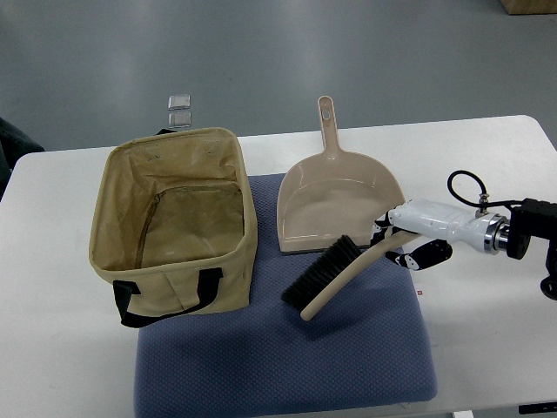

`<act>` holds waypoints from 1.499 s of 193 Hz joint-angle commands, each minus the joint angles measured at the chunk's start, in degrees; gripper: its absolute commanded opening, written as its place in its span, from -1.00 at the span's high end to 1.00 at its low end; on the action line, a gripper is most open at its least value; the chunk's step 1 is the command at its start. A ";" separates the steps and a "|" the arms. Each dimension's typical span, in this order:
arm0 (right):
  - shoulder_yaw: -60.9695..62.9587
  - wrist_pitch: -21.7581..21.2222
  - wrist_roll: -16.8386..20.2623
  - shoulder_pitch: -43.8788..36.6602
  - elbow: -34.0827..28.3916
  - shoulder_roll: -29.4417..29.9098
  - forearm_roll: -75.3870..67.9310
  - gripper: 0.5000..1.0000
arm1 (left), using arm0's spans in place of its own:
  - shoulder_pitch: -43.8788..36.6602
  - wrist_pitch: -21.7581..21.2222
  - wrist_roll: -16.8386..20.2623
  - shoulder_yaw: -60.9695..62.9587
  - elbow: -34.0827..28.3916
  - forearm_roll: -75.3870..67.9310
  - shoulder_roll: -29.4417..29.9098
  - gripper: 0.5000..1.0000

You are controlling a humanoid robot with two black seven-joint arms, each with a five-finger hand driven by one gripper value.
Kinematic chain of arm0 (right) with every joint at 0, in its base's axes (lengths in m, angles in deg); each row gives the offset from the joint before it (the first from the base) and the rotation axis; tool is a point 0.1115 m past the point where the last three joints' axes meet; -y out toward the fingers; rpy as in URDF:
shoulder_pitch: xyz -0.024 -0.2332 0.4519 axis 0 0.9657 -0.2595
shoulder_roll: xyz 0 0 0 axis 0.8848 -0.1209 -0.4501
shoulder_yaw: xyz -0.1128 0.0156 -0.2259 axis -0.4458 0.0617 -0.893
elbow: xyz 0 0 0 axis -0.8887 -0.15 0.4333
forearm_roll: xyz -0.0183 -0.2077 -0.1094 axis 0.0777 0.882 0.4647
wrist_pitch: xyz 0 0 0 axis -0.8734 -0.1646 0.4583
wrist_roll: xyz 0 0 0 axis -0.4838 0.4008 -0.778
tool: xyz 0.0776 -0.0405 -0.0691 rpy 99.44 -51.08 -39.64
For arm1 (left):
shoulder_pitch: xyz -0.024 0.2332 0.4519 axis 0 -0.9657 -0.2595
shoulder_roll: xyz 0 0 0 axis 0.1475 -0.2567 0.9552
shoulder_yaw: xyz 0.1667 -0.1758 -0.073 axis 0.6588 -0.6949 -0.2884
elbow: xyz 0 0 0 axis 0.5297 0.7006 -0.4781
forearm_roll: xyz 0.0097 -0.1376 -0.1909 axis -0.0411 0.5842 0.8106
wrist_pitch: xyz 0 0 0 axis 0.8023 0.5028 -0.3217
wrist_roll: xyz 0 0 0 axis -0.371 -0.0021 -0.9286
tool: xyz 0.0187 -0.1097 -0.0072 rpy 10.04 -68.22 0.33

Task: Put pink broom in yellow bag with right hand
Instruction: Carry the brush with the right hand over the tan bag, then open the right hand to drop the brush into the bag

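One robot hand (396, 239), the right, grips the broom (335, 277) by its handle, bristle head pointing lower-left.

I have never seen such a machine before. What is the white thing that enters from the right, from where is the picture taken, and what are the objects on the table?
There is one picture, taken by a camera that looks steeply down from the robot's own side. The white part on the right is the robot's right arm, ending in the right hand with fingers. The hand is closed on the handle of a small broom, whose dark bristles are over a blue mat. The mat lies on a white table. To the left stands an open yellow bag with black handles; it looks empty. Behind the broom lies a matching dustpan. The left arm is not visible.
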 commanded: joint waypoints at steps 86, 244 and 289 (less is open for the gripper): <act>9.51 -9.17 -3.05 -19.85 8.39 -2.92 -5.29 1.00 | -0.01 0.00 0.00 0.03 0.00 0.08 0.00 -1.00; 8.64 -9.96 0.12 -25.48 18.59 27.49 6.66 1.00 | -0.01 0.00 0.00 0.03 0.00 -0.01 0.00 -1.00; 9.43 -10.13 -0.23 -22.93 19.12 27.67 5.60 -0.02 | -0.01 0.00 0.00 -0.06 0.00 -0.01 0.00 -1.00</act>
